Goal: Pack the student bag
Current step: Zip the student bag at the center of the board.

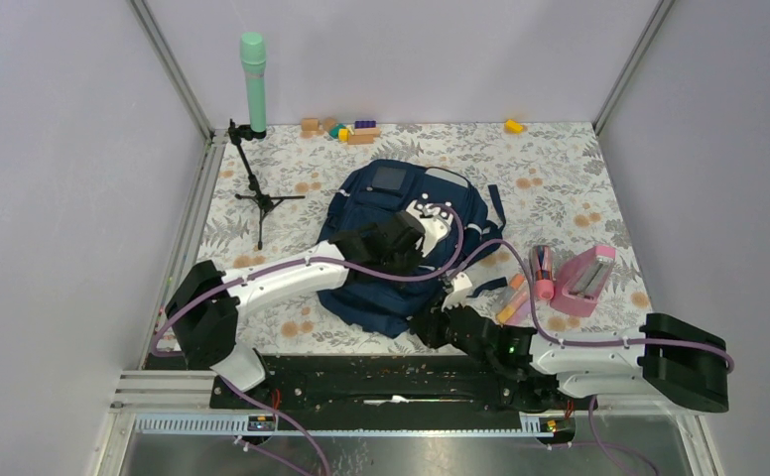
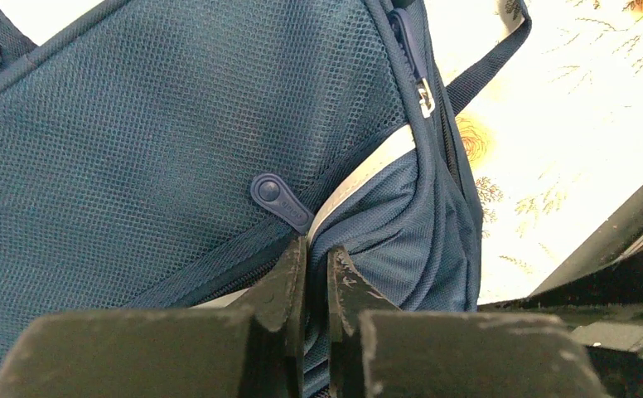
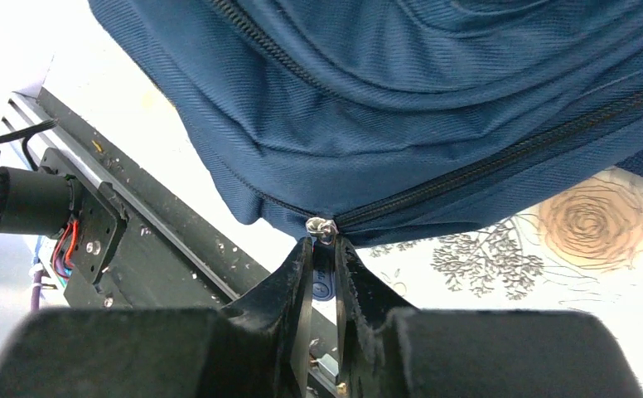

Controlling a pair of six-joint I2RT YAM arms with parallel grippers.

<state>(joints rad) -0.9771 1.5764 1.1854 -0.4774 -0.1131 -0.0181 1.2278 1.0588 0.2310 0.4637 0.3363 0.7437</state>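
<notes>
The student bag [image 1: 401, 213], navy blue with pale stripes, lies flat in the middle of the flowered table. My left gripper [image 2: 316, 249] sits on top of the bag, its jaws shut on a fold of the blue fabric [image 2: 384, 224] beside a rubber zip tab [image 2: 278, 199] and a reflective stripe [image 2: 368, 170]. My right gripper [image 3: 324, 247] is at the bag's near edge [image 3: 401, 166], shut on the blue zip pull [image 3: 323, 278] that hangs from the metal slider [image 3: 321, 225] at the end of the zip.
A pink case [image 1: 584, 281] and pens [image 1: 540, 270] lie right of the bag. A small black tripod [image 1: 254, 188] with a green cylinder [image 1: 254, 84] stands back left. Toy blocks [image 1: 346, 129] lie along the back wall. The black base rail [image 1: 381, 382] runs along the near edge.
</notes>
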